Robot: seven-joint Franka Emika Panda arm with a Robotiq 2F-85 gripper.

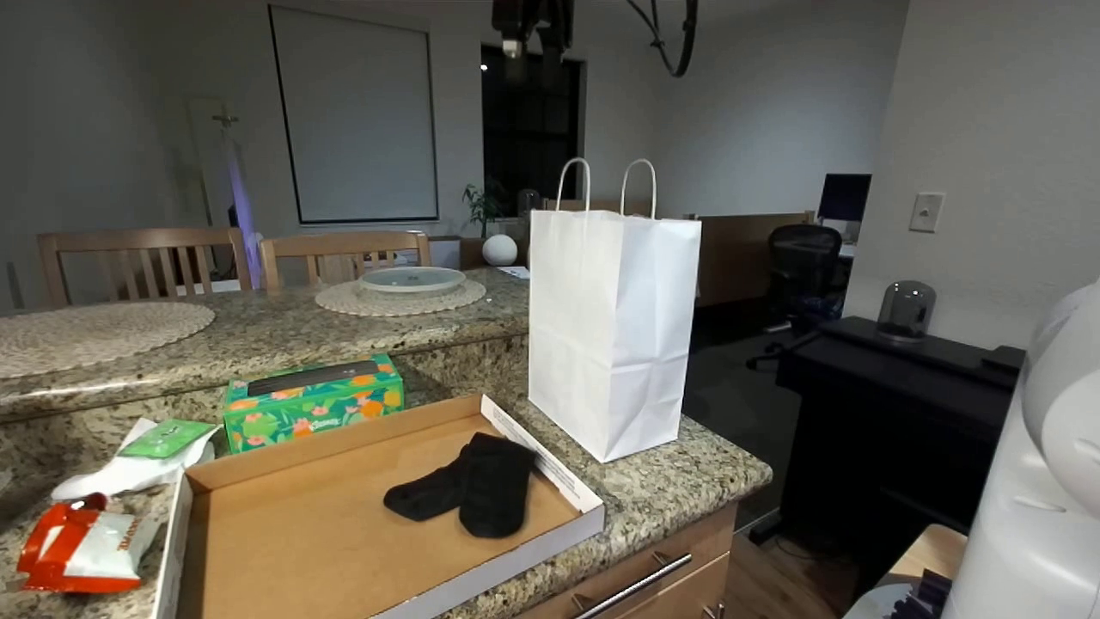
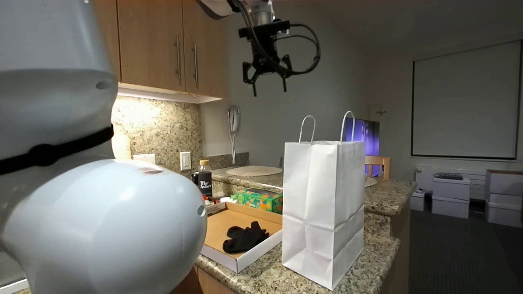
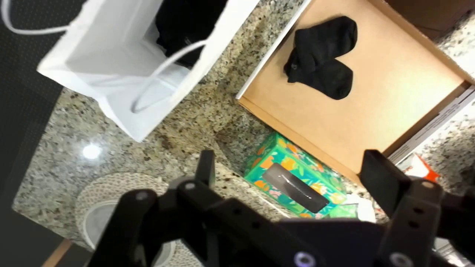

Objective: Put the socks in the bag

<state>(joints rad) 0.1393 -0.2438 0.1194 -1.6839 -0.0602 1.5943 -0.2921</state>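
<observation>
At the left of a granite counter [image 1: 715, 464] lies a red-and-white packet [image 1: 94, 548], with a green packet [image 1: 169, 438] behind it. Next comes a flowered tissue box [image 1: 314, 408], just behind a shallow cardboard tray [image 1: 318, 516]. Toward the tray's right end lie black socks [image 1: 497, 486], overlapping, close to the wall that faces the bag. Because they overlap, a grasp could catch only one layer and let the rest slip away; that wall could also block the gripper on its way down.

High above hangs the gripper [image 2: 270, 89], released, its jaws spread well apart and nothing between them.

Right of the tray stands the tall white paper bag [image 1: 612, 335], upright, its loop handles [image 3: 176, 56] raised. The wrist view shows dark fabric [image 3: 187, 31] inside it, probably a sock or socks already in. The bag looks light and stands near the counter's edge, so snagging a handle or passing too low over the rim could tip it, perhaps to the floor. Socks let go off-center might drape over the rim or drop outside.
</observation>
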